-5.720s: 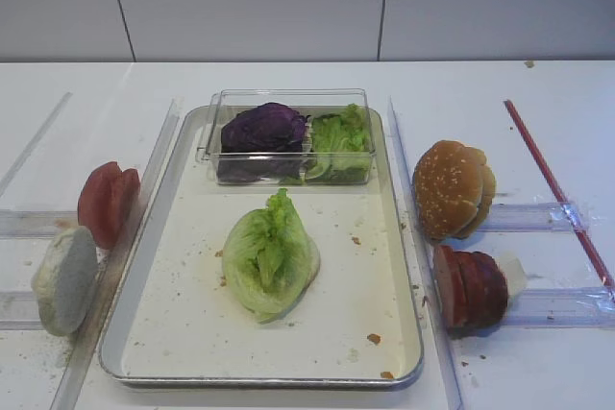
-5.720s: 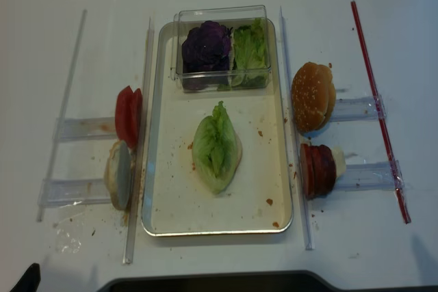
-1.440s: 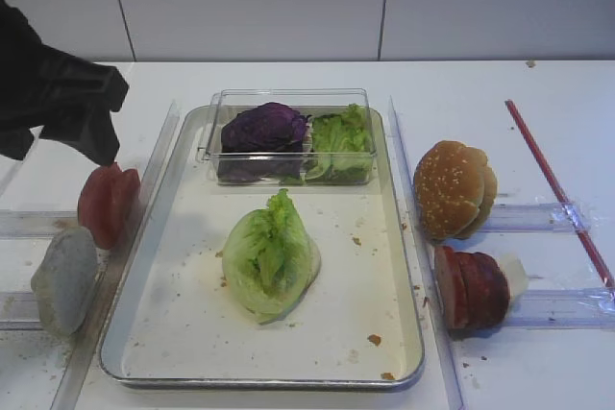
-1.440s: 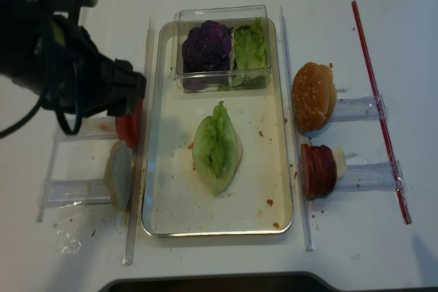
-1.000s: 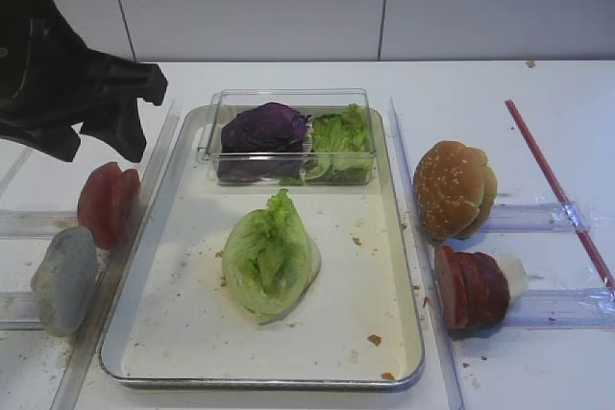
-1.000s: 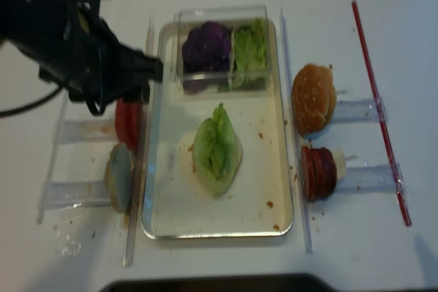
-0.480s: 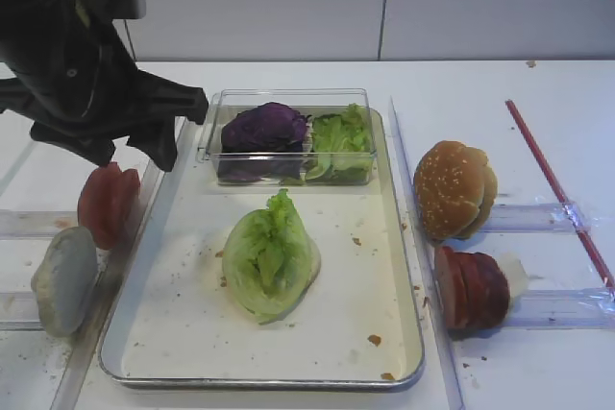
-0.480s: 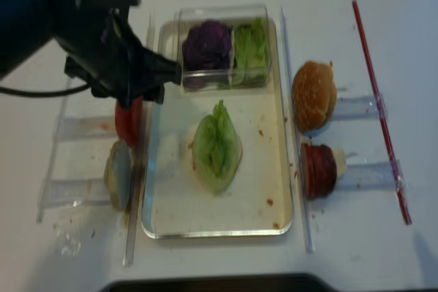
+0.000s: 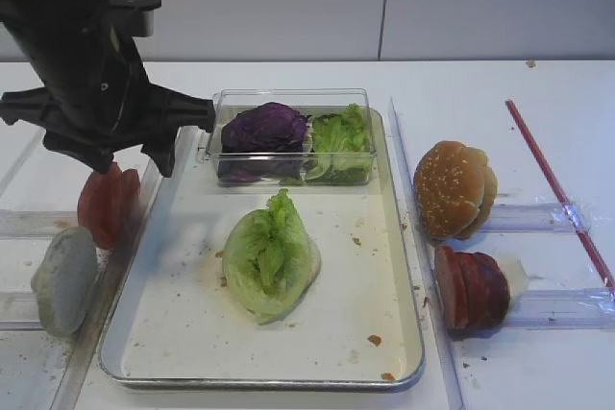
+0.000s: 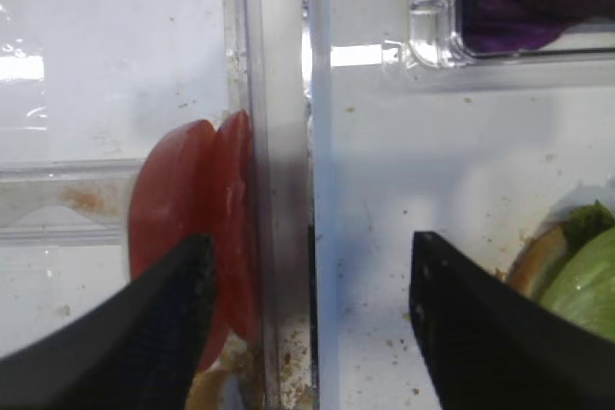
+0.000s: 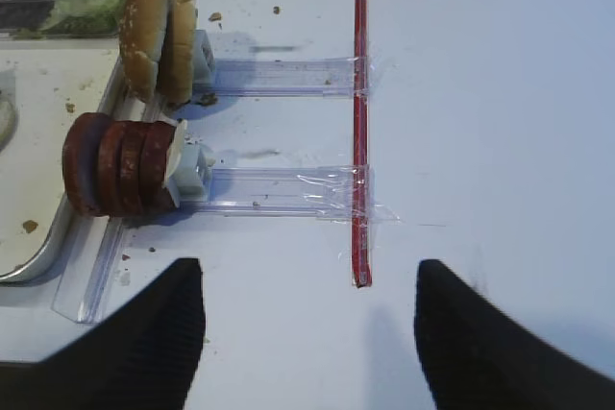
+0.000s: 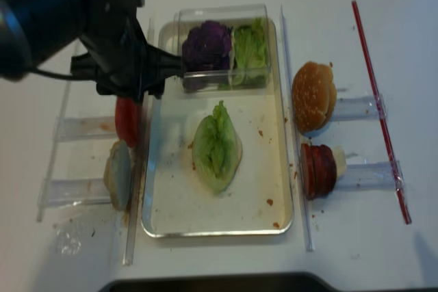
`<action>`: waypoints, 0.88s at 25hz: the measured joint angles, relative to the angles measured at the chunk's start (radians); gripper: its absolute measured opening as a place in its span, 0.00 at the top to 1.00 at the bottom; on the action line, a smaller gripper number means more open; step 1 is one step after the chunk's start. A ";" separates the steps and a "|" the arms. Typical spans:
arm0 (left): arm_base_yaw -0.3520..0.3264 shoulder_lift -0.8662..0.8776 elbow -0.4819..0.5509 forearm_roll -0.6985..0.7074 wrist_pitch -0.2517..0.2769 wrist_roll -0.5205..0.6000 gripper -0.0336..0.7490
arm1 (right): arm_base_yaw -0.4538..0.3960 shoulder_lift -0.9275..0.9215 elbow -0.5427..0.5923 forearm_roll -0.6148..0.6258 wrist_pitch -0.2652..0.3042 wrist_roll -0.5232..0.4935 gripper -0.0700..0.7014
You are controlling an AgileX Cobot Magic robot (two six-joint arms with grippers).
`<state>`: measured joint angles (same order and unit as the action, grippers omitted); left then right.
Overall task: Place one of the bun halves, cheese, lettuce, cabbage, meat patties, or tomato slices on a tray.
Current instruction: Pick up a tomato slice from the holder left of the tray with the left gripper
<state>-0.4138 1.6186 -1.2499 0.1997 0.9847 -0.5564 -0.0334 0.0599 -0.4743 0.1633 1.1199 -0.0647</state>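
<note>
The left pincer (image 10: 306,324) hangs with its fingers spread wide and nothing between them, above the left rim of the tray (image 9: 163,201), straddling the clear rail beside the tomato slices (image 10: 197,223), which stand on edge on the tabletop (image 9: 538,88) just outside the tray. The right pincer (image 11: 309,333) is also spread and empty, over bare tabletop near the meat patties (image 11: 115,165) and bun halves (image 11: 159,31). The lettuce (image 9: 269,256) lies on a bun half on the tray; the cabbage (image 9: 264,129) sits in a clear box (image 9: 288,98).
</note>
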 joint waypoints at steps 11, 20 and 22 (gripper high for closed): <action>0.000 0.061 -0.004 0.027 -0.031 -0.002 0.44 | 0.000 0.000 0.000 0.000 0.000 0.000 0.29; 0.000 0.080 -0.004 0.064 -0.035 -0.022 0.44 | 0.000 0.000 0.000 0.000 0.000 0.000 0.29; 0.000 0.080 -0.004 0.075 -0.035 -0.036 0.44 | 0.000 0.000 0.000 0.000 0.000 0.000 0.29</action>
<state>-0.4138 1.6991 -1.2538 0.2742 0.9500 -0.5921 -0.0334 0.0599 -0.4743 0.1633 1.1199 -0.0647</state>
